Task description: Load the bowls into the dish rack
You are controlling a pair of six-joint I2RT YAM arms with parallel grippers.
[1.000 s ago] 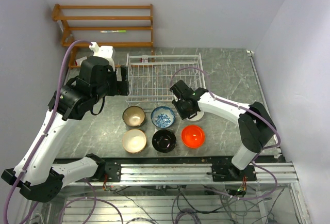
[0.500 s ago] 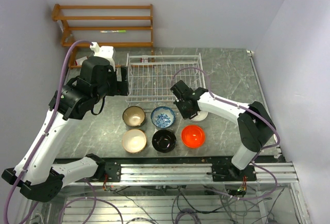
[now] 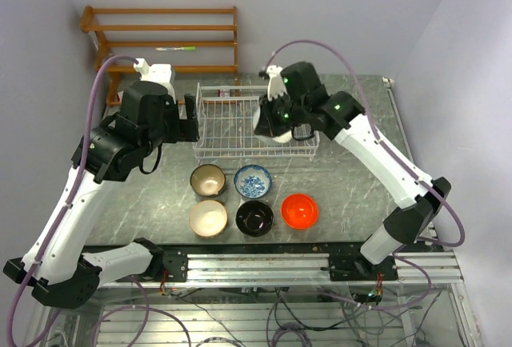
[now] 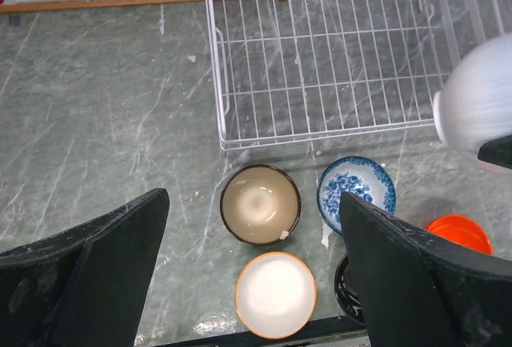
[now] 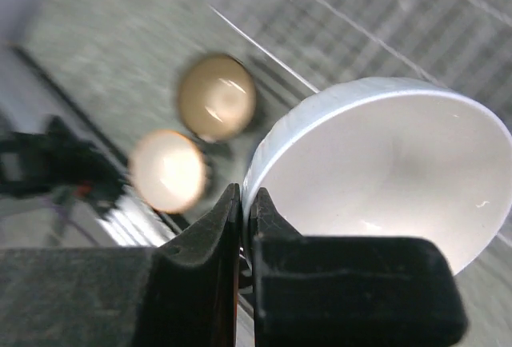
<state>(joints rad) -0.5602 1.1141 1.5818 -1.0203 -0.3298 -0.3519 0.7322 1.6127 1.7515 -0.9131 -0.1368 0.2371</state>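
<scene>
Right hand (image 5: 244, 199) is pinched shut on the white bowl (image 5: 392, 163) by its rim. Left hand (image 4: 252, 197) is wide open and empty. Cream (image 3: 208, 217), black (image 3: 254, 217), orange (image 3: 299, 211), brown (image 3: 208, 179) and blue-patterned (image 3: 253, 180) bowls sit on the tabletop (image 3: 352, 171). The white bowl hangs over the rack (image 4: 320, 136) a little right of its middle. The rack holds nothing yet, so all six are left.
</scene>
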